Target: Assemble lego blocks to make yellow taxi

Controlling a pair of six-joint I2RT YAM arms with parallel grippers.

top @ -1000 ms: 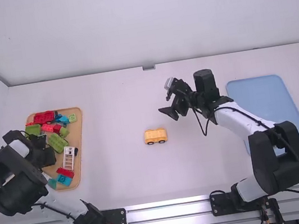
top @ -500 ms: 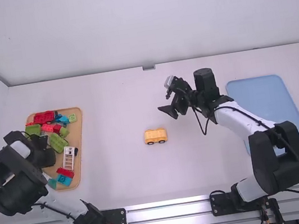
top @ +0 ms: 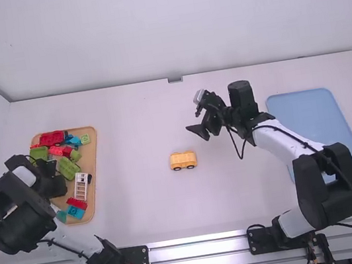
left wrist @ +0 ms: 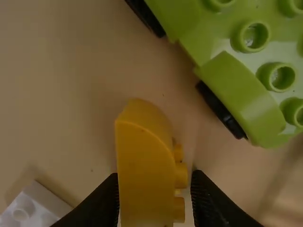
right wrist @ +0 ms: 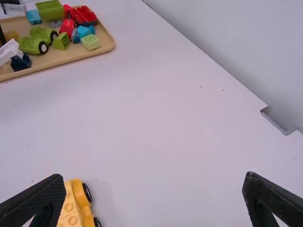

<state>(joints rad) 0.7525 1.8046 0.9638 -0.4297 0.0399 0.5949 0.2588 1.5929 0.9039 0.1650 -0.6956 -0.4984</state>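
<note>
Over the tray [top: 91, 157], left gripper [left wrist: 155, 175] has jaws apart around yellow block [left wrist: 144, 165]. Likely pick step; next, close square. Right gripper [right wrist: 155, 176]: jaws apart, near yellow car base [top: 183, 160] on bench [top: 146, 197].

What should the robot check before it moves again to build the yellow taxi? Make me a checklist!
1. Left gripper has one finger on each side of the yellow block: ok.
2. Block squeezed tight: not ok, a thin gap shows beside its studs.
3. Block apart from the green car: ok.
4. Yellow car base standing on its wheels: ok.
5. Right gripper open and empty: ok.
</note>
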